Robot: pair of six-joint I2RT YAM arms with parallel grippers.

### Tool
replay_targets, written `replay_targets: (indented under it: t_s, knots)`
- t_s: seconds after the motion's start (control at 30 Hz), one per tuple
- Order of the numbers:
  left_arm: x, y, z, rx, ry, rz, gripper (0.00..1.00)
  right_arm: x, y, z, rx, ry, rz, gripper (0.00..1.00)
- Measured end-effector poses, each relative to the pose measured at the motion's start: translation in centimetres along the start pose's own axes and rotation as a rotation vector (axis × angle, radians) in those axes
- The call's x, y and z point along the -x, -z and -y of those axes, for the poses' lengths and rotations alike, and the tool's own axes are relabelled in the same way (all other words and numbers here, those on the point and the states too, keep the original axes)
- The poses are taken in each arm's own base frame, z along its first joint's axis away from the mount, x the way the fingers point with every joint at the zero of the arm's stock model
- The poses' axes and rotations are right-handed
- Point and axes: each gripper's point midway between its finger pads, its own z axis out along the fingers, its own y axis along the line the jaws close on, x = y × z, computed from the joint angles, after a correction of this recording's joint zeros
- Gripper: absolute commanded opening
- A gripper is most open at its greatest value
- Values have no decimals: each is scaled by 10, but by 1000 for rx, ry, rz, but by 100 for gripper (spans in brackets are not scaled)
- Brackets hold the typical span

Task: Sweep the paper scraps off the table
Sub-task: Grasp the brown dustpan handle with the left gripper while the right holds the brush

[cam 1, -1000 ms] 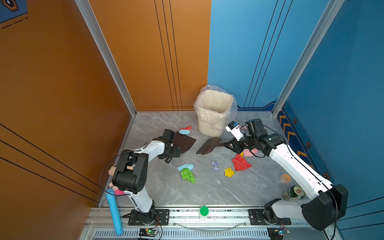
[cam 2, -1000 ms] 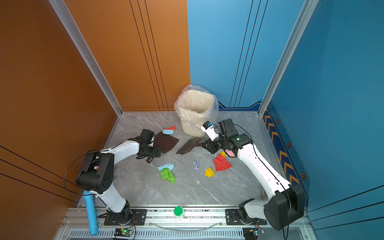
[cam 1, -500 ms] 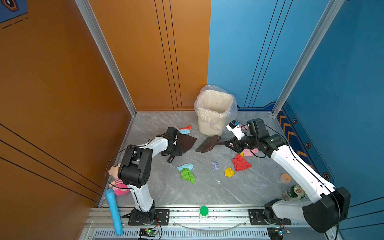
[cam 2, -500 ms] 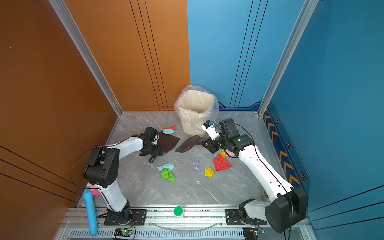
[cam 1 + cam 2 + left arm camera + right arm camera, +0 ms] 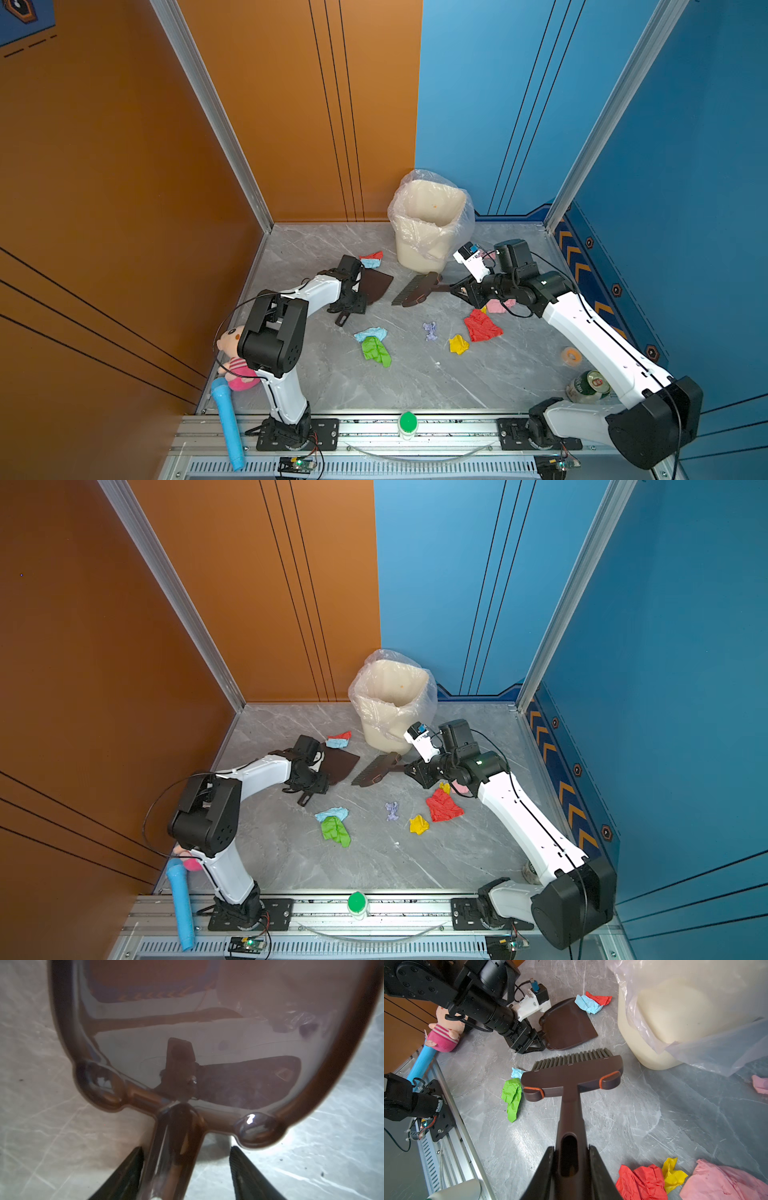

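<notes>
Paper scraps lie on the grey table: a red and light blue pair beside the brown dustpan, then light blue, green, lilac, yellow, red and pink. My left gripper straddles the dustpan's handle. It is open, with one finger at the handle and a gap on the other side. My right gripper is shut on the handle of the brown brush, whose bristles point toward the dustpan.
A cream bin lined with a plastic bag stands at the back. A plush doll and a blue tube lie by the left arm's base. A can and a tape roll sit at the right edge, and a green-capped bottle on the front rail.
My left gripper has moved up to the dustpan's handle and its jaws have narrowed around it. The right arm with the brush has barely moved.
</notes>
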Motion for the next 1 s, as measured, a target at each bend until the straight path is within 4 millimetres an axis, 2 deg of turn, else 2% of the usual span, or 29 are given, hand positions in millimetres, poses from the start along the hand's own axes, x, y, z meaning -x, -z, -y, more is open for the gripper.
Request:
replay_targets:
  t_s: [0.27, 0.47, 0.57, 0.8, 1.0]
  knots:
    - [-4, 0, 11, -4, -22, -3, 57, 1, -1, 2, -3, -13, 12, 0]
    - [-7, 0, 16, 3, -36, -6, 45, 3, -1, 2, -4, -17, 18, 0]
    - [-7, 0, 15, 11, -32, -6, 35, 3, -1, 2, -4, -17, 19, 0]
    - [-7, 0, 15, 33, -33, -8, 27, 3, -1, 2, -3, -17, 19, 0]
    - [-7, 0, 15, 38, -35, -7, 14, 3, -1, 2, -3, -17, 19, 0]
